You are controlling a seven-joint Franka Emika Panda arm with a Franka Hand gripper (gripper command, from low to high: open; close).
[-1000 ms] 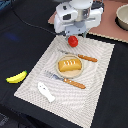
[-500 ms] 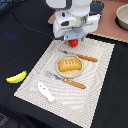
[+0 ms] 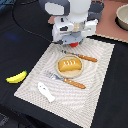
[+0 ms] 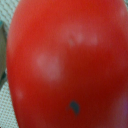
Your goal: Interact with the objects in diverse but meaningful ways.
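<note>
A red round tomato lies at the far edge of the striped placemat, mostly covered by my gripper, which hangs right over it. In the wrist view the tomato fills nearly the whole picture, and the fingers are open. A golden-orange scored bread loaf rests on a round tan plate at the mat's middle. The yellow banana lies on the dark table at the exterior view's left. Near the mat's front corner sits a small white elongated piece.
A wooden-handled knife lies behind the plate and a wooden-handled fork in front of it. A bowl stands at the back on the exterior view's right. A black cable runs over the table left of the arm.
The arm has come down a little over the tomato, so less of the red shows. Bread, banana, cutlery and white piece have not moved.
</note>
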